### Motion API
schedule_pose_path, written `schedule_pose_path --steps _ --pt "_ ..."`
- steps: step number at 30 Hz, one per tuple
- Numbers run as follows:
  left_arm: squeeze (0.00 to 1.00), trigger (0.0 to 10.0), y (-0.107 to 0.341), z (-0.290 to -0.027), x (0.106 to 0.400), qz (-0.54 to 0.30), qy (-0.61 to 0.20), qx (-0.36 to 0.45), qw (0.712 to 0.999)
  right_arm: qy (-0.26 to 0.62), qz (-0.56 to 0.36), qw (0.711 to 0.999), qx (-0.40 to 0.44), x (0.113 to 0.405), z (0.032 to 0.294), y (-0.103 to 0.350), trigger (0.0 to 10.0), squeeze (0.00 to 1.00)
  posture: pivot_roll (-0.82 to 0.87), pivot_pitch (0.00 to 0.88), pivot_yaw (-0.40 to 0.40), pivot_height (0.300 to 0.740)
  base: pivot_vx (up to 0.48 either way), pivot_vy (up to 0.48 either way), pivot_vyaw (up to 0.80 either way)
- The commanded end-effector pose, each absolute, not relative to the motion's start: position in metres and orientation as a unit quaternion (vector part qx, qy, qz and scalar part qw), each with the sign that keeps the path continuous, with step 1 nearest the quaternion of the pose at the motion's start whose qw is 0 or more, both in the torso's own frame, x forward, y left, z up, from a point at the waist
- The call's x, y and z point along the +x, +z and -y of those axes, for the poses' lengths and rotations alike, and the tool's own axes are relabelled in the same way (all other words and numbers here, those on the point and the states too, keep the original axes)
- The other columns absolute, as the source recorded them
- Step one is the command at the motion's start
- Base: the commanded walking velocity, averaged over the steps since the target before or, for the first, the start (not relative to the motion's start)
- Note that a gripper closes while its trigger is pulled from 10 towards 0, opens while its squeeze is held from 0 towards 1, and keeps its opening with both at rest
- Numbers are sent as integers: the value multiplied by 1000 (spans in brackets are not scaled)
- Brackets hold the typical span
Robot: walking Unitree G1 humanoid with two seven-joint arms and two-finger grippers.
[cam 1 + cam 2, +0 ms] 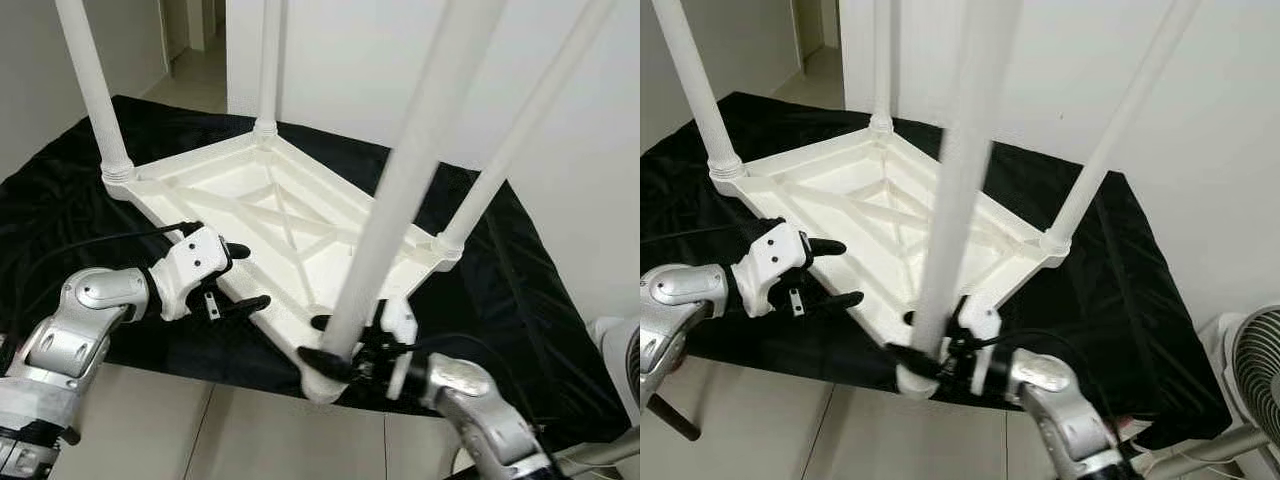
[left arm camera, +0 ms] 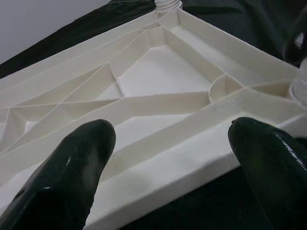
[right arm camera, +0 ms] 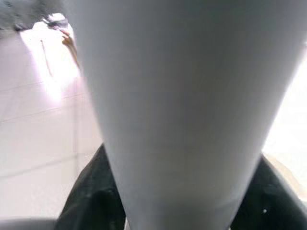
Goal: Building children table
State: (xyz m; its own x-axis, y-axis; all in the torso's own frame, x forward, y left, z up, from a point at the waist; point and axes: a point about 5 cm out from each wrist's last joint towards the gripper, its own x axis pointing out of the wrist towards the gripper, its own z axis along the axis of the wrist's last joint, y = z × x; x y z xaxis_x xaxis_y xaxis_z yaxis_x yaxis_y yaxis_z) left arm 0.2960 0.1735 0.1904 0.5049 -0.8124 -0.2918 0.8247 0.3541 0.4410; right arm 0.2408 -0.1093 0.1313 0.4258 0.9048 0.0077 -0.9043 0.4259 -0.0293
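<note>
Upturned white table (image 1: pixel 270 215) lies on a black cloth (image 1: pixel 520 290), leg tops cut off; right gripper (image 1: pixel 335 343) clamps the nearest leg (image 1: pixel 385 215); left gripper (image 1: pixel 243 277) gapes at the table's edge.

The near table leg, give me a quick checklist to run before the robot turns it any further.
1. Right gripper closed around the near leg close to its base: ok.
2. Left gripper bracing the table top: not ok, jaws open at its edge, nothing clamped.
3. Other three legs standing in their corner sockets: ok.
4. Near leg fully seated in its socket: cannot tell, the gripper covers the joint.
5. Table top lying flat, upside down on the black cloth: ok.
</note>
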Motion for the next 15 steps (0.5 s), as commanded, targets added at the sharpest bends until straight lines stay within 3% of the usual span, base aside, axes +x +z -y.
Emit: schedule_pose_path --steps 1,8,11,15 --pt "0 10000 190 -170 298 -8 -504 277 818 504 11 863 -17 245 132 134 0 0 4 8 -97 740 0 0 0" --pt "0 10000 190 -169 300 -6 -507 279 815 476 -4 878 -48 251 157 130 0 0 -1 9 -92 740 0 0 0" --pt "0 10000 191 -170 301 -6 -509 281 814 409 -6 911 -51 267 175 123 0 0 -5 9 -86 740 0 0 0" --pt "0 10000 191 -170 301 -4 -509 281 813 389 -5 920 -45 272 179 122 0 0 -5 9 -86 740 0 0 0"
